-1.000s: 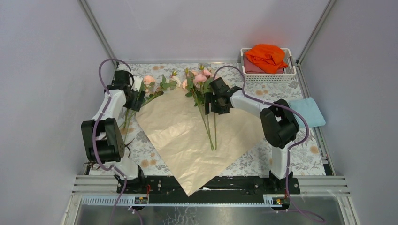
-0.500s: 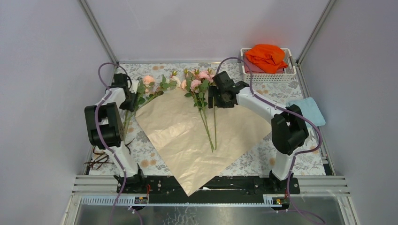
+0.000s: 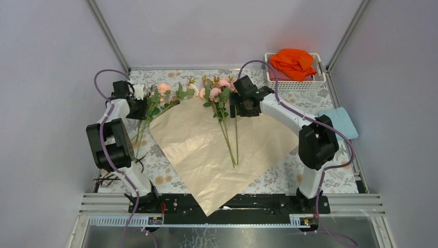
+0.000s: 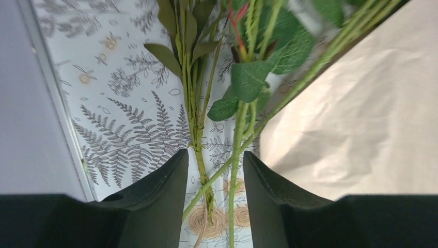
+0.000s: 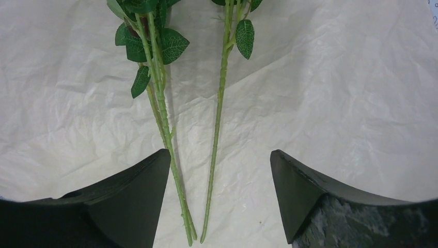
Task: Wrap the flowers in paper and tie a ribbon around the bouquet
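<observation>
floral-print table: left hand closing on flowers; right hand wide over paper.

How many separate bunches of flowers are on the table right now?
2. One bunch lies on the paper near the right gripper. The second bunch is off the paper's left edge, its stems between the fingers of the left gripper.

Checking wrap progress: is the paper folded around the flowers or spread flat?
Spread flat. The paper lies open on the table, no edge folded over; some flowers rest uncovered on it.
</observation>
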{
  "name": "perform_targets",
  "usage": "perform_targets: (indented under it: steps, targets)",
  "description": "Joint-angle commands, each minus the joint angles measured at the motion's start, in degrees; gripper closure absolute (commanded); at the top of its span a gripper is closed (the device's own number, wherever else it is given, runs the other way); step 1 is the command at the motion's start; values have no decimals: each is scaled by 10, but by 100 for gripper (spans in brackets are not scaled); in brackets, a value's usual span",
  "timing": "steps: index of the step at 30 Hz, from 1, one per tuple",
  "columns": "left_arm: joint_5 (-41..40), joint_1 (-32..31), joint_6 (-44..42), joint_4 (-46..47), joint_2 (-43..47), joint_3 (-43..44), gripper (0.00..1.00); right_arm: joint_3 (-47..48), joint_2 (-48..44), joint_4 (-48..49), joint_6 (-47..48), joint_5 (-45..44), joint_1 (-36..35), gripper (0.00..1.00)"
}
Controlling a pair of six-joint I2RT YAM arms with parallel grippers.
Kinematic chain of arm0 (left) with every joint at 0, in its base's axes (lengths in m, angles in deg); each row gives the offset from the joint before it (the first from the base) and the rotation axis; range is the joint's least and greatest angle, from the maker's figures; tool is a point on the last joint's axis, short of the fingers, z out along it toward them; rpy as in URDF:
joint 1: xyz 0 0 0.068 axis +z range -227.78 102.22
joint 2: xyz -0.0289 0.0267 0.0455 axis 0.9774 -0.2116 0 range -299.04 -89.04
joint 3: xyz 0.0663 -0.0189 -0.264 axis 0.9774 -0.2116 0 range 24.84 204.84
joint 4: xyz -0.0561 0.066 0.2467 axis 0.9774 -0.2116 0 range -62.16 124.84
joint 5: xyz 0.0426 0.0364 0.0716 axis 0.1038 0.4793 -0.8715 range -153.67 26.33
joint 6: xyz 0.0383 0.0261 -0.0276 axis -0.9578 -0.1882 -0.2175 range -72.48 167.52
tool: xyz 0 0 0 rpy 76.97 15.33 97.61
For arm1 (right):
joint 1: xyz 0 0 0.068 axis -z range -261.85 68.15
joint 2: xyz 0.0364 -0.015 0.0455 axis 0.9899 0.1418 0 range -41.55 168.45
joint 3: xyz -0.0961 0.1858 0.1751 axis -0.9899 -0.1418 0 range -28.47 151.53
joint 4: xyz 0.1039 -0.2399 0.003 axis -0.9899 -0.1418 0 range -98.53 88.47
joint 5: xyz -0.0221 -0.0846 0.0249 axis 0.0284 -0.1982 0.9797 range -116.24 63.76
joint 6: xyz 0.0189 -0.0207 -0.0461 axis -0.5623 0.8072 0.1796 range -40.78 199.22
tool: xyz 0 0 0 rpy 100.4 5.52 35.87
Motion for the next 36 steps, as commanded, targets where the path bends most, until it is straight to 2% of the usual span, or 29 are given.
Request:
perform_targets:
  steps: [1, 5, 9, 12, 15, 17, 19, 24, 30, 33, 36]
  targets:
    - [61, -2, 6, 14, 50, 1, 51, 25, 9, -16, 17, -23, -2, 21]
    - [11, -2, 9, 7, -11, 19, 53, 36, 15, -27, 23, -27, -2, 21]
    - [59, -2, 2, -1, -43, 17, 54, 45, 18, -38, 25, -32, -2, 21]
    - [51, -2, 8, 11, -62, 22, 55, 52, 20, -41, 24, -32, -2, 21]
    - [34, -3, 15, 24, -72, 28, 69, 58, 21, -47, 26, -33, -2, 21]
    - [31, -2, 21, 31, -68, 27, 86, 58, 21, -48, 25, -33, -1, 21]
    - [36, 0, 27, 40, -52, 18, 100, 58, 20, -47, 27, -34, -2, 21]
    - [55, 15, 61, 56, -2, 9, 100, 59, 19, -48, 31, -37, -2, 21]
    - [199, 97, 160, 83, 77, 39, 100, 58, 4, -47, 40, -48, -2, 21]
    - [314, 138, 226, 113, 112, 47, 100, 59, -13, -28, 60, -43, -3, 21]
    - [440, 147, 276, 131, 148, 57, 100, 69, -38, 29, 111, -42, -26, 22]
